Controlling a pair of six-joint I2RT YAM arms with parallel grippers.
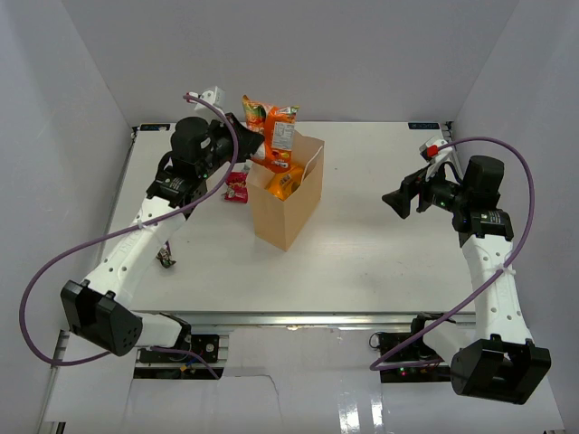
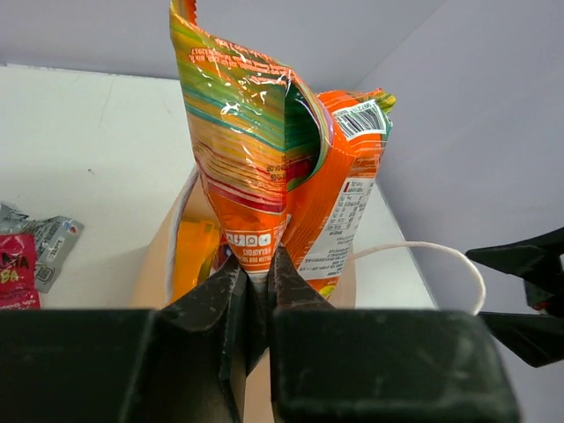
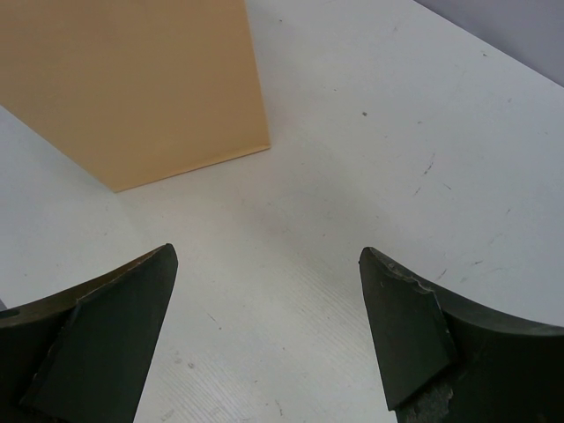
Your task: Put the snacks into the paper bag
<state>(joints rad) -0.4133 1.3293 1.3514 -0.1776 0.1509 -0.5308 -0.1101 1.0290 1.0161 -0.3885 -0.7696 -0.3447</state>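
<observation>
From the top external camera, the paper bag (image 1: 288,206) stands upright on the white table (image 1: 380,244), left of its middle and toward the far side. The left gripper (image 1: 257,150) reaches to the bag's far-left rim, clenched on the bottom edge of the large orange bag (image 1: 283,136), which stands up above the open mouth. A second orange lobe (image 1: 253,111) rises just behind it; I cannot tell whether it is the same packet folded or another one. An orange-yellow packet (image 1: 285,183) lies inside the mouth. A red packet (image 1: 237,187) lies on the table just left of the paper bag, and a small dark packet (image 1: 166,259) lies near the left arm, toward the near edge. The right gripper (image 1: 398,201) hangs well to the right of the bag, its fingers spread

In the left wrist view, the fingers (image 2: 231,286) pinch the lower seam of the large orange bag (image 2: 264,176), barcode side to the right. Below it show the tan rim of the paper bag (image 2: 152,273) and one white cord handle (image 2: 441,251). The red packet (image 2: 16,275) and a silver packet (image 2: 51,240) lie at the left edge

In the right wrist view, the right gripper (image 3: 264,335) is released over bare table (image 3: 397,132), holding nothing; the paper bag's side (image 3: 141,79) fills the far-left corner
</observation>
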